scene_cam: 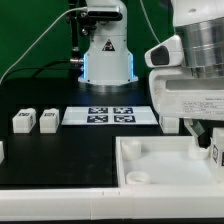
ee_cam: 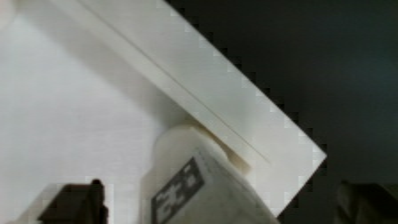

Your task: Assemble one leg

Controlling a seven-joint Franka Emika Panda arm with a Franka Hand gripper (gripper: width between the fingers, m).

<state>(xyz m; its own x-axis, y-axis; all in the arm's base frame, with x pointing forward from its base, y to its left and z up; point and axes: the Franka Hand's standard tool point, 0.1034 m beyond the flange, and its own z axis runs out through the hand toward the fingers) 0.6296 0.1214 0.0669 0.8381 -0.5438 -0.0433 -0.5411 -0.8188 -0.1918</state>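
One leg (ee_cam: 183, 180), probably light, rigid, slick plastic, sits between the spread gripper (ee_cam: 228, 205) fingers at lower frame; pinch its flat sides.

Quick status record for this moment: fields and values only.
arm: at the exterior view's right, low over the tray
pincer: a tagged leg between its fingers; grip cannot be confirmed
spare legs: two lying flat on the table at the exterior view's left
marker board: flat, behind the tray
tray: white, raised rims, front of the table
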